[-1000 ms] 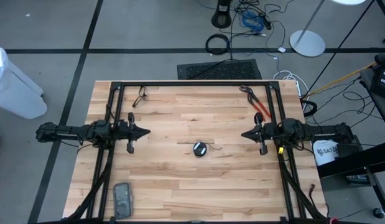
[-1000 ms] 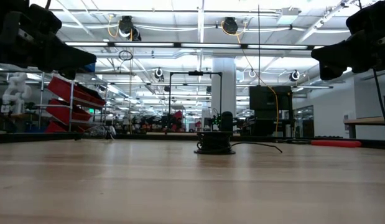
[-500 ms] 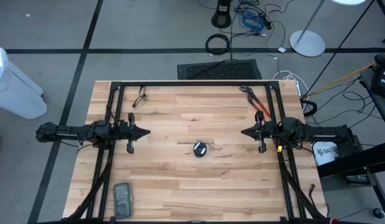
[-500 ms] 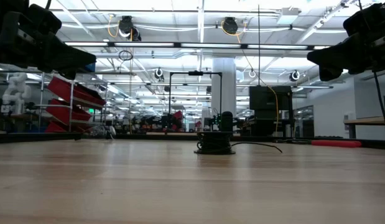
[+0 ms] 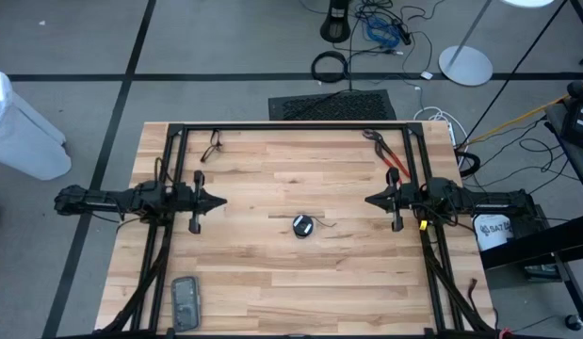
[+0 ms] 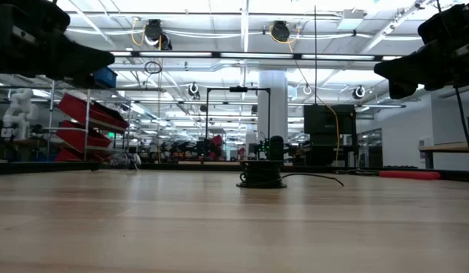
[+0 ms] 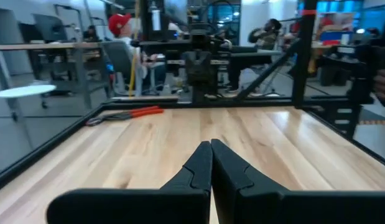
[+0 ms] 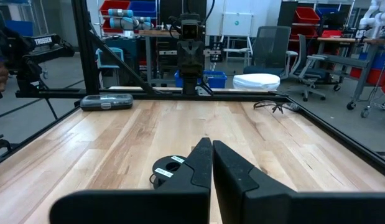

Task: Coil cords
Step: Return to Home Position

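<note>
In the middle of the counter, between the two arms, sits the cord. It is wound round and round on a small spool, so it looks like a tight little black bundle with a pale patch on top. From table height we see one thin loose end poking out to the side and lying on the wood. That bit is not tucked in.

The left arm is pulled back to the left edge of the counter. The right arm is pulled back to the right edge. Both are up off the wood and point in at each other, well apart from the cord. The left jaws are pressed tight together with nothing between them. The right jaws are pressed tight together too, and hold nothing.

The red pliers lie at the far right corner, near the right arm, and nothing touches them. A flat grey case lies at the near left corner.

We think the coiling job is just about done. Almost all of the cord is on the spool. What is left is small: the arms finish going to their rest spots. The loose end could be wound in as well, but neither arm is close enough to do that now.
</note>
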Robot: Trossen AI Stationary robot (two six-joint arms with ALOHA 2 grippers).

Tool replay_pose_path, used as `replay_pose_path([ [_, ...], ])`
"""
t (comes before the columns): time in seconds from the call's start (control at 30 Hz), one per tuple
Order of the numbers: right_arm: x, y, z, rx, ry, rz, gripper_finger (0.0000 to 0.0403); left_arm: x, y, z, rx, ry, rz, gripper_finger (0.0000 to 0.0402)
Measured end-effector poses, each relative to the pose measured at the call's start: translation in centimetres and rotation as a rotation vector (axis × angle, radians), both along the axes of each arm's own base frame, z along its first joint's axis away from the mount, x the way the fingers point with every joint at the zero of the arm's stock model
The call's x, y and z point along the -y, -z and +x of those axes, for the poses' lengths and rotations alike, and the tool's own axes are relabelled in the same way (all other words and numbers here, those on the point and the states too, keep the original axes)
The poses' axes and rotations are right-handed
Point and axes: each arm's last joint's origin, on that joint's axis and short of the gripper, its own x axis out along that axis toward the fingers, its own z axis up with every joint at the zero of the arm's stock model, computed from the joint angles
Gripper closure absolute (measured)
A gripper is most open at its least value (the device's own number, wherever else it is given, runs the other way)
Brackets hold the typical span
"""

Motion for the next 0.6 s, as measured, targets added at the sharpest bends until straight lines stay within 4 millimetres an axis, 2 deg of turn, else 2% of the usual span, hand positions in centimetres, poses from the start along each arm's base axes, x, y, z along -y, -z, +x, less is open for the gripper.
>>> replay_pose_path([
  [0.23,0.00,-0.01,0.00,0.001,0.000,0.000,0.0403,-0.05,0.77,-0.01,-0.079,-0.019,0.031,0.0398],
  [0.6,0.00,-0.02,0.00,0.002,0.000,0.000,0.0403,-0.21,0.41,-0.28,-0.035,-0.047,0.064,0.0398],
])
